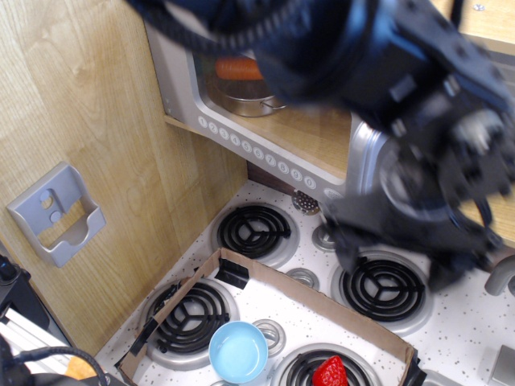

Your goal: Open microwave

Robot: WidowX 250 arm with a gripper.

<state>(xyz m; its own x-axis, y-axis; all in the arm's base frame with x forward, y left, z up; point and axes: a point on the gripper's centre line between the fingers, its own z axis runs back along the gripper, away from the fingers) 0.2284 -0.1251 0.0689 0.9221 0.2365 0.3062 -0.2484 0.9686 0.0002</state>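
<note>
The grey microwave [241, 149] sits on the wooden shelf at the upper middle. Its door stands swung outward, with the row of white buttons along the lower edge. The curved silver handle [364, 157] shows at the door's right end. Through the window I see an orange carrot [237, 70] lying on a metal pot [245, 103]. The clock panel is hidden behind my arm. My gripper [402, 241] is a blurred black mass below and right of the handle, over the stove. Its fingers are too blurred to tell open from shut, or whether they touch the handle.
A stove top with black coil burners [253, 227] lies below. A cardboard tray wall [322, 297] crosses it, with a light blue bowl [238, 351] and a red strawberry [328, 372] in front. A small grey holder [58, 213] hangs on the left wooden wall. A faucet [500, 277] is at the right edge.
</note>
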